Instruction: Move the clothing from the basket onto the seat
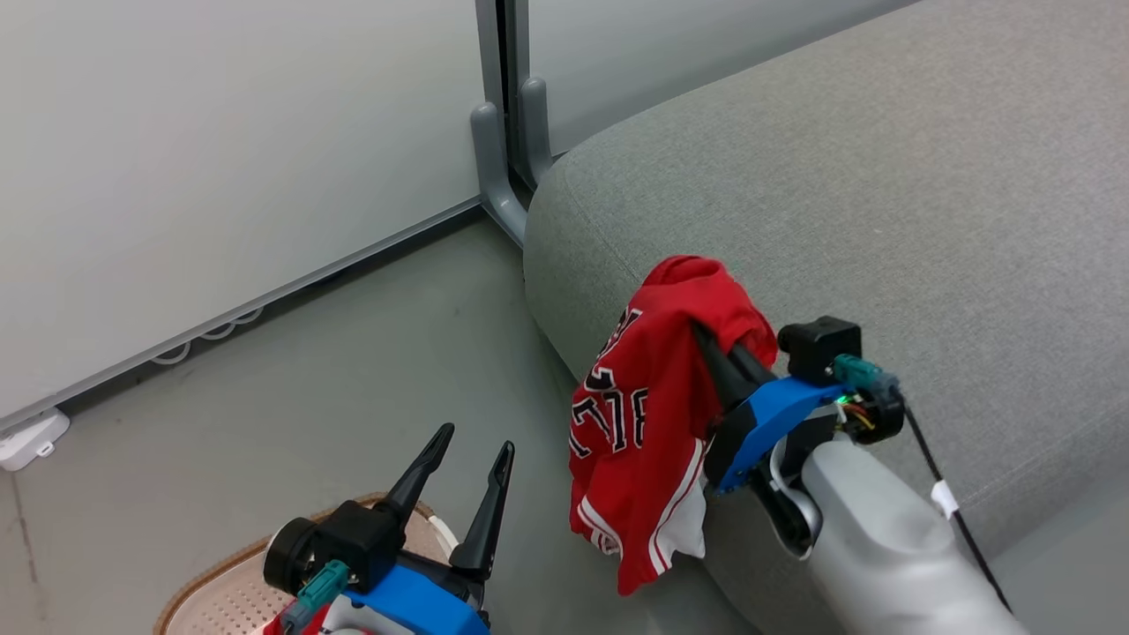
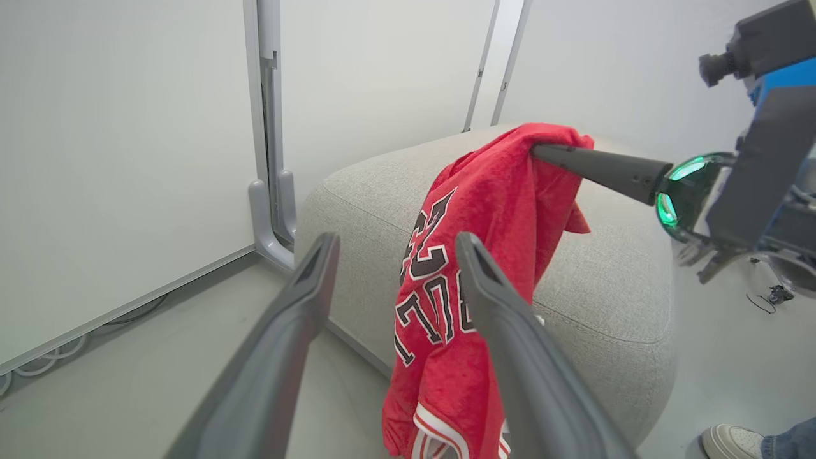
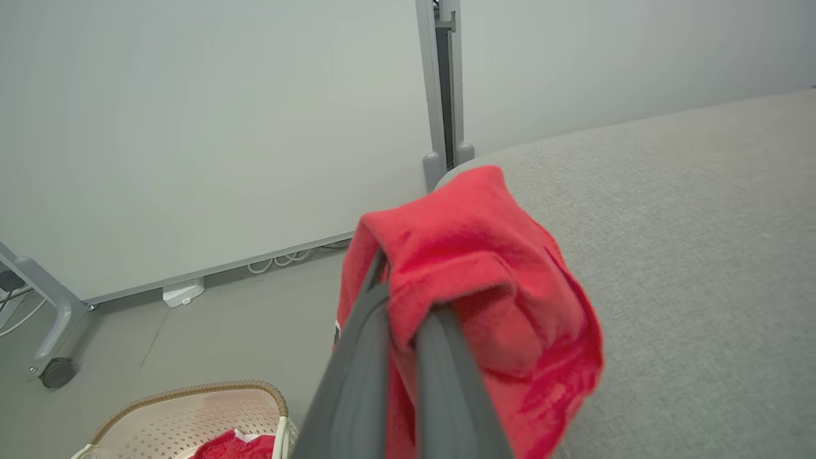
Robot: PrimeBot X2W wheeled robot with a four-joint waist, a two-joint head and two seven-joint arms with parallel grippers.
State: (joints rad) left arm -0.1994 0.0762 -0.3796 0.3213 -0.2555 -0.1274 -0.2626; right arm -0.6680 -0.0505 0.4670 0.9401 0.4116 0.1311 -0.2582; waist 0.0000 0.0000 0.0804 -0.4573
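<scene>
A red jersey with dark lettering and red-white striped trim hangs from my right gripper, which is shut on its top fold over the front left corner of the grey seat. The right wrist view has that fabric bunched over the closed right gripper above the seat. My left gripper stands open and empty above the basket, left of the hanging jersey. More red clothing lies in the basket.
Pale wall panels stand behind, with a grey post foot at the seat's corner. A white box and cable loops sit along the baseboard. A castor leg is at the left. A person's shoe shows on the floor.
</scene>
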